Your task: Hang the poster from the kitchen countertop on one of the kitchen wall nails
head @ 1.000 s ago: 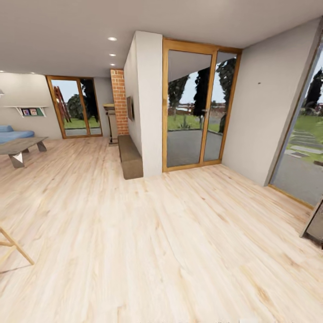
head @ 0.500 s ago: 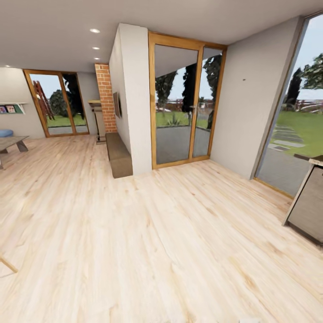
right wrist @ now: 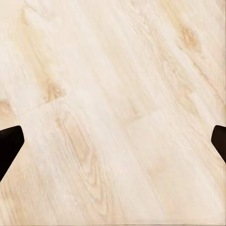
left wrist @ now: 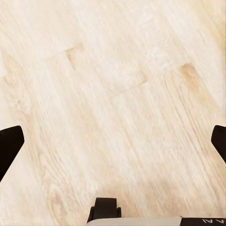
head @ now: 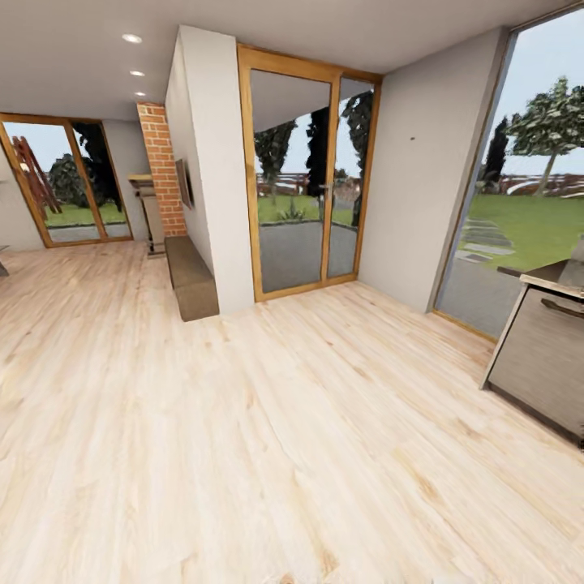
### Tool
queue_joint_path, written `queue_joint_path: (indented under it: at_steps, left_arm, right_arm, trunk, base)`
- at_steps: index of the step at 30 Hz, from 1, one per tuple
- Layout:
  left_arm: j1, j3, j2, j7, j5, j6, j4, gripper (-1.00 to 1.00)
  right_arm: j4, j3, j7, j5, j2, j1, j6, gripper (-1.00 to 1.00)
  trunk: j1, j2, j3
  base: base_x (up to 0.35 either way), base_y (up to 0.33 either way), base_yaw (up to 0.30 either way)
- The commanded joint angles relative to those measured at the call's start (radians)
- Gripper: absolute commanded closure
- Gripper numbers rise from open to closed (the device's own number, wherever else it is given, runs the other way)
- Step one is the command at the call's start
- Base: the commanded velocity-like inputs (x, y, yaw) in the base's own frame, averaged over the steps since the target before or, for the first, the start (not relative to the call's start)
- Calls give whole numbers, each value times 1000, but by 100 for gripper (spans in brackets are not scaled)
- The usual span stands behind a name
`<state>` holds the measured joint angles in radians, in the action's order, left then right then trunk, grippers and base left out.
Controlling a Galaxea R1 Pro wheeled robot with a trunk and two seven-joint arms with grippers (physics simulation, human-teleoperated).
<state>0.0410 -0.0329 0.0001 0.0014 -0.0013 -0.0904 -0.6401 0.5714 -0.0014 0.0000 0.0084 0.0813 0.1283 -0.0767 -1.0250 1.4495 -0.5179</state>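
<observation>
The poster is out of view. At the right edge of the head view stands the end of the kitchen countertop (head: 545,281), a pale slab over a grey cabinet front (head: 539,357). A tiny dark wall nail (head: 411,139) sticks out of the plain pale grey wall between the glass doors and the big window. In the left wrist view my left gripper (left wrist: 113,141) is open above the wooden floor, its dark fingertips (left wrist: 9,148) far apart with nothing between them. In the right wrist view my right gripper (right wrist: 113,141) is open over the floor too, and empty.
Wood-framed glass doors (head: 304,178) stand straight ahead, beside a white partition wall (head: 211,178) with a low bench (head: 191,276) and a brick column (head: 161,170). A tall window (head: 519,186) fills the right. Pale wooden floor (head: 268,438) stretches wide in front.
The whole head view has swung to the right: the camera moved. The sofa and coffee table left the picture, and the countertop's end came further in at the right.
</observation>
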Motion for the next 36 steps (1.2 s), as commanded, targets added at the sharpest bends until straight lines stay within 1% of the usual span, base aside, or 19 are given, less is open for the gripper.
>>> queue_joint_path:
  at_steps: [1, 27, 34, 36]
  left_arm:
    - [0, -1, 0, 0, 0, -2, -1, -100]
    - [0, -1, 0, 0, 0, -2, -1, -100]
    - [0, 1, -1, 0, -1, -1, -2, -100]
    - [0, 1, -1, 0, -2, -1, -1, -100]
  right_arm:
    - [-1, 0, 0, 1, 0, 1, -3, -100]
    - [-1, 1, 0, 1, 0, 1, -3, -100]
    - [-1, 2, 0, 2, 0, 1, -7, -100]
    - [-1, 2, 1, 3, 1, 1, -27, -100]
  trunk:
    - [0, 0, -2]
    - [0, 0, -39]
    - [0, 0, -44]
    - [0, 0, -44]
  base:
    - [0, 0, -195]
    - [0, 0, -196]
    - [158, -168, -60]
    - [232, -201, -9]
